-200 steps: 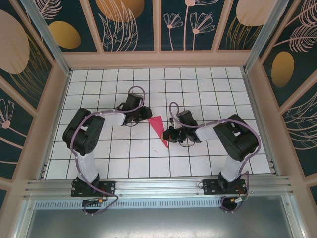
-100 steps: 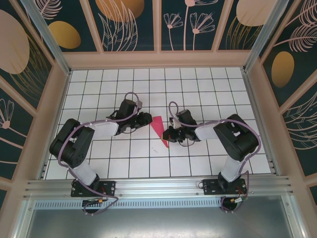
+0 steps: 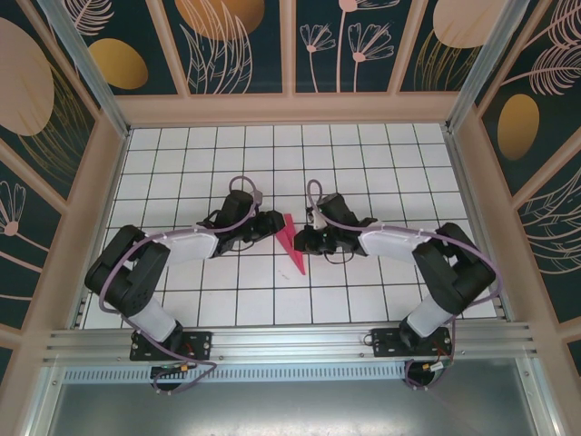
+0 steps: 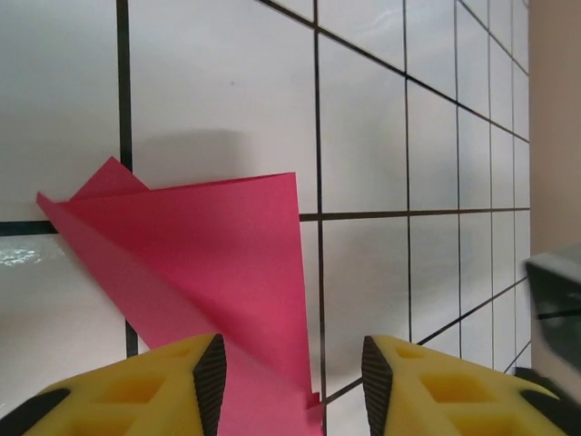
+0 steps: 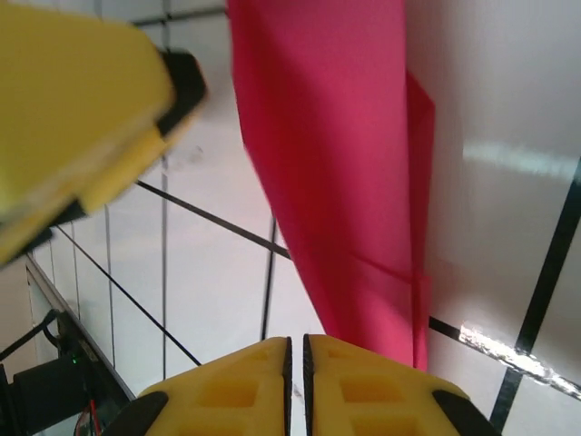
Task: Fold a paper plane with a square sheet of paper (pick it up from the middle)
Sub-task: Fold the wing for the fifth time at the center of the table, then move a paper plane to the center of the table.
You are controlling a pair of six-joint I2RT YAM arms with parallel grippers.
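Plane [image 3: 291,243] is lying on table [image 3: 363,295], frame centre, between both arms. Left end effector [image 4: 290,368] is sitting spread, straddling its edge. Right end effector [image 5: 297,354] is sitting nearly pressed together beside it, apparently pinching nothing. Paper is looking light, floppy and easily creased, so gripping the centre fold seems best.

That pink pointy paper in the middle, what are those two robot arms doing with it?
They are making a paper plane. It is already folded into a narrow pointed dart and lies on the white tiled table. The left gripper has its yellow fingers apart, with part of the dart lying between them. The right gripper sits at the dart's other side with its fingers almost together. I can't tell if it is pinching the paper.
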